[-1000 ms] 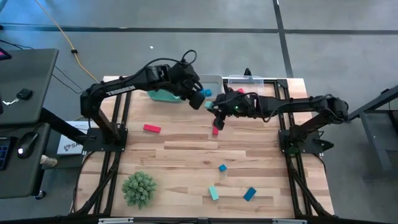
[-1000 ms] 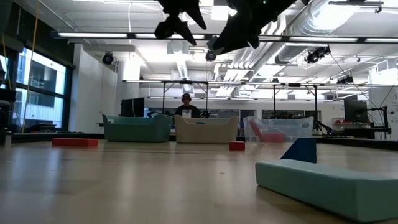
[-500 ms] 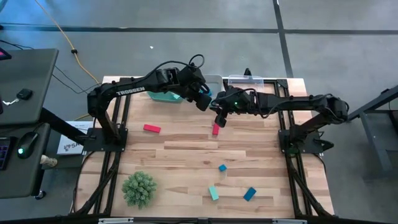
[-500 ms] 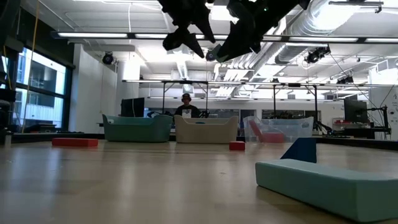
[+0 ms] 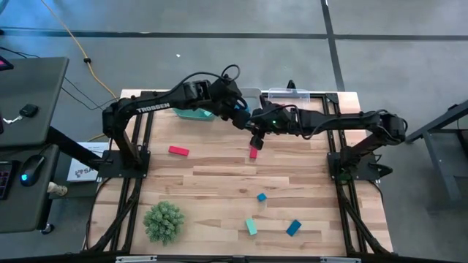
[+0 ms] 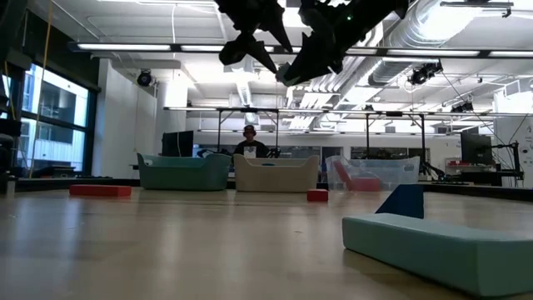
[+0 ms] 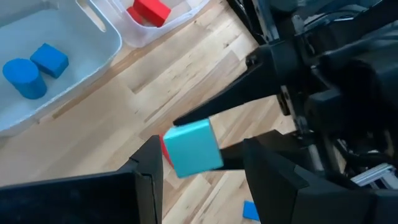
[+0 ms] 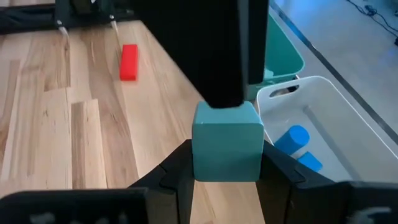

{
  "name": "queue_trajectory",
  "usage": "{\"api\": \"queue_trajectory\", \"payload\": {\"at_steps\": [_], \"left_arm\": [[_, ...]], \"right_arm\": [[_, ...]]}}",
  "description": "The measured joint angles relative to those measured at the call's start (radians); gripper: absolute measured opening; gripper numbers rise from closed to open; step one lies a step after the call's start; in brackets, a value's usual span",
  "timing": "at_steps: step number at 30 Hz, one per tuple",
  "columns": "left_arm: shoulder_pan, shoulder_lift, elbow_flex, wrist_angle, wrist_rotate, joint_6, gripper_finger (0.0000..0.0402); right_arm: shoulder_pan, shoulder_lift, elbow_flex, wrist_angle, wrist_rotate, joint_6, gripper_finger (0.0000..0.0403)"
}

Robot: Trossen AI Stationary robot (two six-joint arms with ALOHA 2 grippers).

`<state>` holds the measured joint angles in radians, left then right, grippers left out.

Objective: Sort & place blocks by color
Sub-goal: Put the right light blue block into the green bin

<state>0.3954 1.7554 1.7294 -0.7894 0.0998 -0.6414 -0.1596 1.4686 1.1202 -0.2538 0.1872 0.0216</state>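
My left gripper (image 7: 189,162) is still open around one teal cube (image 8: 225,142) that my right gripper clamps, held above the desk (image 5: 219,175).

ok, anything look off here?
Right gripper holds a teal cube in mid-air with the left gripper right up against it. Also a green spiky plant sits on the table.
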Motion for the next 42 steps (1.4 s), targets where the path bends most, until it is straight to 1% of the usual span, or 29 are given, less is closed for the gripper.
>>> {"api": "queue_trajectory", "payload": {"at_steps": [22,29,42], "left_arm": [[0.000,0.000,0.000,-0.007,-0.018,-0.029,0.0145],[0.000,-0.002,0.001,-0.009,-0.011,-0.029,0.0145],[-0.005,-0.002,0.001,0.010,-0.018,-0.029,0.0145]], "right_arm": [[0.006,-0.009,0.000,0.055,0.000,0.004,0.0110],[0.025,-0.032,-0.001,0.051,0.035,-0.003,0.0110],[0.015,-0.029,0.027,0.076,0.011,0.006,0.0110]]}}
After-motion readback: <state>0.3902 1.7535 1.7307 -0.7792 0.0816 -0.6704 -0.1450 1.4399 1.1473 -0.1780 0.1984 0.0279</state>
